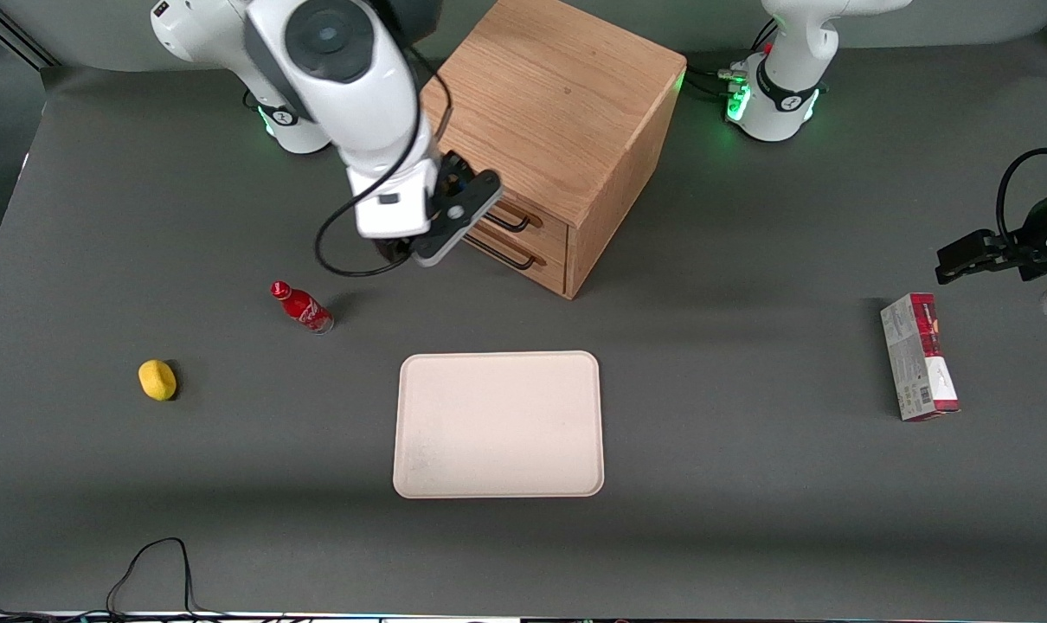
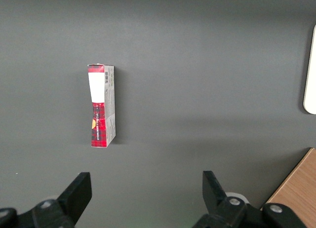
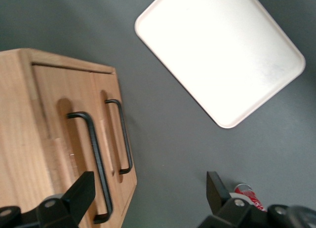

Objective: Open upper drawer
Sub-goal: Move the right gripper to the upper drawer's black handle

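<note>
Right wrist view shows the end effector point(image 3: 150, 201) spread apart before the upper drawer point(image 3: 69, 154); its stiff black bar handle point(image 3: 96, 164) looks easiest to grip mid-length.

Robot lab: grey-matted table point(image 1: 705, 433), two mounted arms.
</note>
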{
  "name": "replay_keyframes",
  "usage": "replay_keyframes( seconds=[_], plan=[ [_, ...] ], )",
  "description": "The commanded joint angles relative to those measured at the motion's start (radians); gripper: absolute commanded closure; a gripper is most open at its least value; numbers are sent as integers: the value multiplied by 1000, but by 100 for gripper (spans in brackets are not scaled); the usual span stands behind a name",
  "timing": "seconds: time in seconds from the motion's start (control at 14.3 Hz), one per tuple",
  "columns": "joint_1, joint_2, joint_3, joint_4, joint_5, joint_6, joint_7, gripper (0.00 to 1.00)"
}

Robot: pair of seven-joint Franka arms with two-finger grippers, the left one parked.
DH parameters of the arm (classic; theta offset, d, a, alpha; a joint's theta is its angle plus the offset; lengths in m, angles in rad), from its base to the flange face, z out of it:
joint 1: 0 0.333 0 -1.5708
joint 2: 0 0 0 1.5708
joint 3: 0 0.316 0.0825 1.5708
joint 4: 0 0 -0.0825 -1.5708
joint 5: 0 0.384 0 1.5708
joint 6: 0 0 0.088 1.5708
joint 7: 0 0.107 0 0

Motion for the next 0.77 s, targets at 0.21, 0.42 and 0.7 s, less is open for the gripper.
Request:
replay_keyframes(
  seconds=[0.21, 0.42, 0.7],
  plan=[
    [89, -47, -16, -79, -25, 13, -80, 0],
    [89, -149, -21, -236, -29, 124, -97, 0],
    [86, -174, -37, -301, -30, 168, -131, 0]
  ],
)
